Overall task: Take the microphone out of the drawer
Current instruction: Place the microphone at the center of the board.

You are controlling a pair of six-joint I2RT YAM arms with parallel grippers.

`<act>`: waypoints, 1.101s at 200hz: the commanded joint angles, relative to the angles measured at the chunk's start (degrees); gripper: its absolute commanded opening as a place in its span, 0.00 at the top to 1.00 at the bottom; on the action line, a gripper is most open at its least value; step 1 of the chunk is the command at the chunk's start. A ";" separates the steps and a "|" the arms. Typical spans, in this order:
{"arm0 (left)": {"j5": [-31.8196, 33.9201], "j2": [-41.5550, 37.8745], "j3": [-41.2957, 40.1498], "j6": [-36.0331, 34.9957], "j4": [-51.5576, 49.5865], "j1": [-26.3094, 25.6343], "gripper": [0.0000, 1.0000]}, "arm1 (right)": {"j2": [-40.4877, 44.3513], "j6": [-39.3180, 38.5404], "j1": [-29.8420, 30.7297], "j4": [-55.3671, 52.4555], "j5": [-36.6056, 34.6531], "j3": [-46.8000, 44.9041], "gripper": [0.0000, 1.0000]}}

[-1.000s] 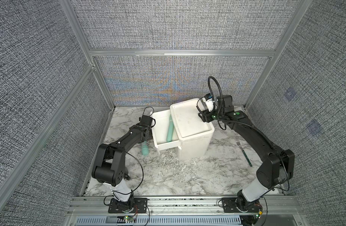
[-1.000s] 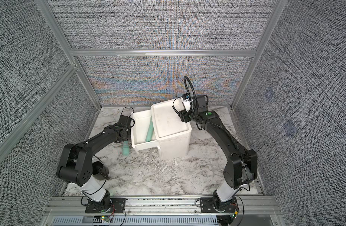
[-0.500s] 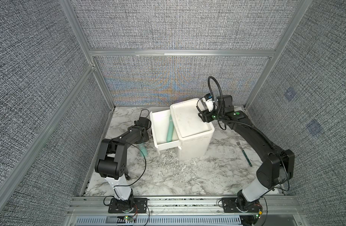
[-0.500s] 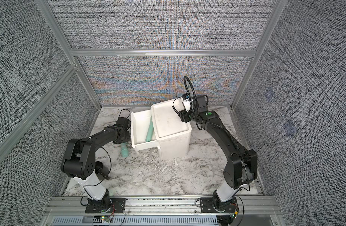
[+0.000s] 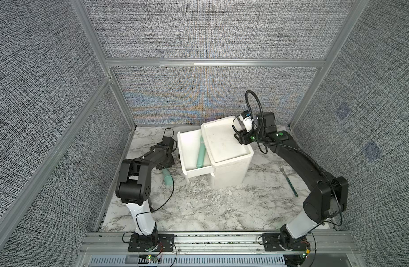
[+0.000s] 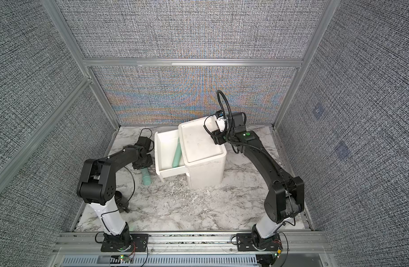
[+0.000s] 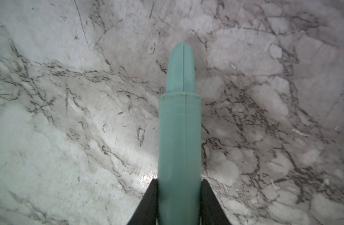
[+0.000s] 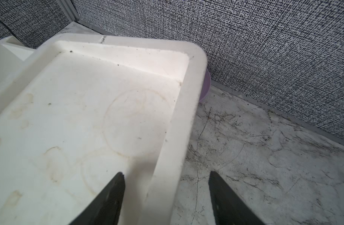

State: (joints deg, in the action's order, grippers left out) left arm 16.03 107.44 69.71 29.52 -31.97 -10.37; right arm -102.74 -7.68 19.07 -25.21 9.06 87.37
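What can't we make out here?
Held teal piece: end between left gripper fingers cut by the wrist picture's edge; left arm covers part of it in both top views.
Second teal piece in the drawer: both top views, far end under cabinet top.
Purple object: right wrist view, mostly behind the cabinet rim.
Fork: too small in a top view.

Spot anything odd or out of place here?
A teal stick lies in the open drawer, while the left gripper clamps a similar teal piece at the table outside. A fork lies loose beside the right arm.
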 commanded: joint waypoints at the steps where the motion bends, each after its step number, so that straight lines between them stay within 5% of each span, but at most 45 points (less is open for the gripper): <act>1: -2.15 0.55 0.64 -0.64 -1.95 0.26 0.88 | 0.01 -1.63 0.06 -4.60 -0.36 -0.46 0.30; 103: -3.55 0.01 -0.21 -0.12 -2.56 1.07 0.45 | 0.29 -1.72 0.04 -4.57 -0.23 -0.48 0.30; 212: -5.57 -11.45 4.11 -4.33 -7.39 2.00 0.27 | 0.26 -1.71 0.09 -4.56 -0.12 -0.62 0.30; 220: -5.40 -13.11 4.67 -5.15 -7.83 2.09 0.15 | 0.26 -1.72 0.14 -4.45 -0.09 -0.62 0.30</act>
State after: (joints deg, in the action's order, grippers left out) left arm 11.35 97.41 72.77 27.53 -37.36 -8.71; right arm -102.30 -8.14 19.09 -25.71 9.08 87.13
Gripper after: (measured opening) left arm 0.741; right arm 0.700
